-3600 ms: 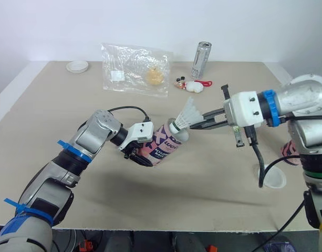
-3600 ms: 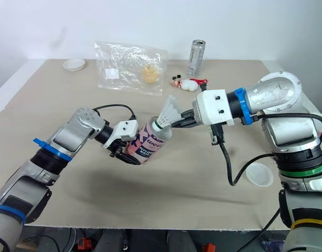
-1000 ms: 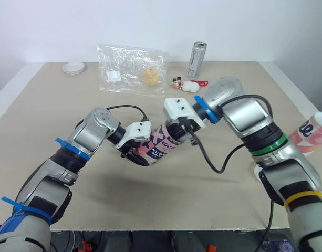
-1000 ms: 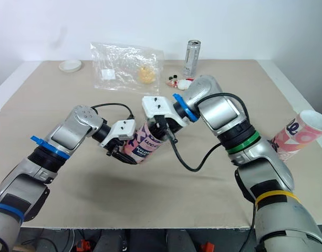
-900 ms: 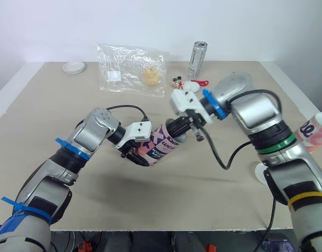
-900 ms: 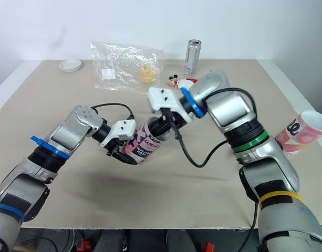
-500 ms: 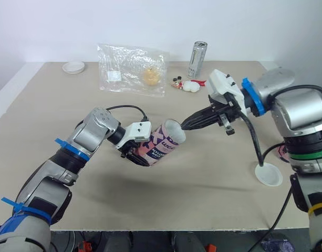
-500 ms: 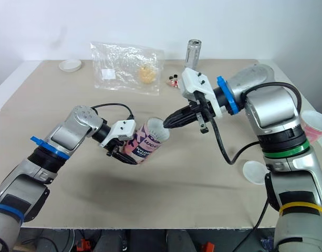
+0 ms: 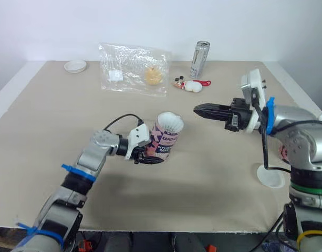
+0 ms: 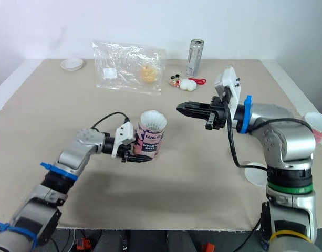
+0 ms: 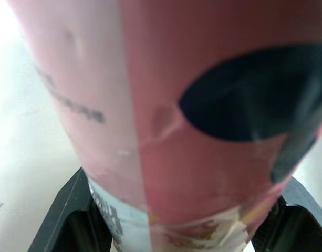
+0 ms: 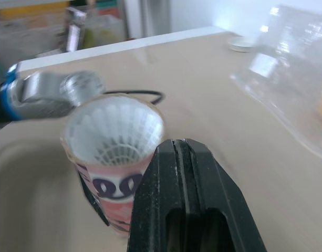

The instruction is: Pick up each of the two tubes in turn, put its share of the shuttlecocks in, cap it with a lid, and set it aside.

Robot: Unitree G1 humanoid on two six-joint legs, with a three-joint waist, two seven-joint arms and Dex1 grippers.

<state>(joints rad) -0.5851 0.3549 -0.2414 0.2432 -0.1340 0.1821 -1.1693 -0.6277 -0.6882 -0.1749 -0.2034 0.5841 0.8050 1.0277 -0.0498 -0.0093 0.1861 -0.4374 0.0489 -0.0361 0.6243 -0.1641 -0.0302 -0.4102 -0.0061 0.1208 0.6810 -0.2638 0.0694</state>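
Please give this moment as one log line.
left gripper: shut on tube | tube: shuttlecock inside, uncapped | right gripper: shut, empty, apart from tube

The pink printed tube [image 9: 163, 142] is upright near mid-worktop, open, a white shuttlecock [image 12: 114, 131] nested skirt-up in its mouth. One white lid [image 9: 75, 65] lies at the far left corner, another lid [image 9: 269, 177] near the right edge.

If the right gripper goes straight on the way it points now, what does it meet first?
Probably the rim of the tube, with the shuttlecock inside; depth is unclear, so the right gripper may pass beside it.
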